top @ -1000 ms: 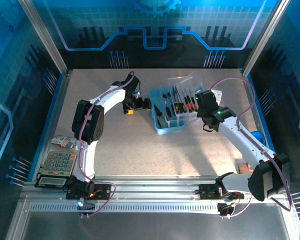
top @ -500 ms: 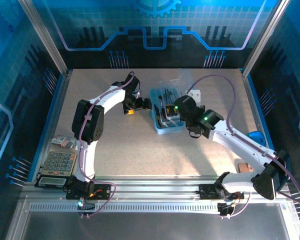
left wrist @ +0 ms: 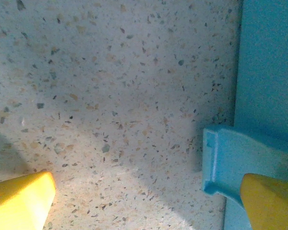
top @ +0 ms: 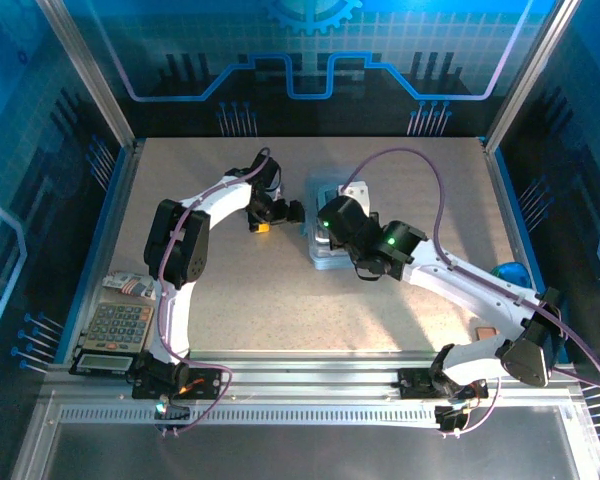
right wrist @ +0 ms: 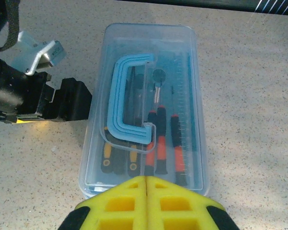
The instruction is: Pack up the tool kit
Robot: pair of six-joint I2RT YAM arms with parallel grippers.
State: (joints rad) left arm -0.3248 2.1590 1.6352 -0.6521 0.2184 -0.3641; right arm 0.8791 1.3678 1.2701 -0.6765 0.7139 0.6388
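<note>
The tool kit box [top: 323, 262] lies at mid desk [top: 240, 290], clear lid down. The right wrist view looks through that lid: the blue handle [right wrist: 127, 103] and tools with orange and yellow grips [right wrist: 158, 143] show, with the right fingers [right wrist: 129, 201] pressed together over the box's near end. The left wrist view shows the left fingers [left wrist: 21, 199] spread wide just left of the box, one yellow tip at its blue tab [left wrist: 225, 158].

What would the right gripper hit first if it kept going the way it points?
Most likely the clear lid, at its near end; the shut right gripper aims at it, though the gap is hard to judge.
</note>
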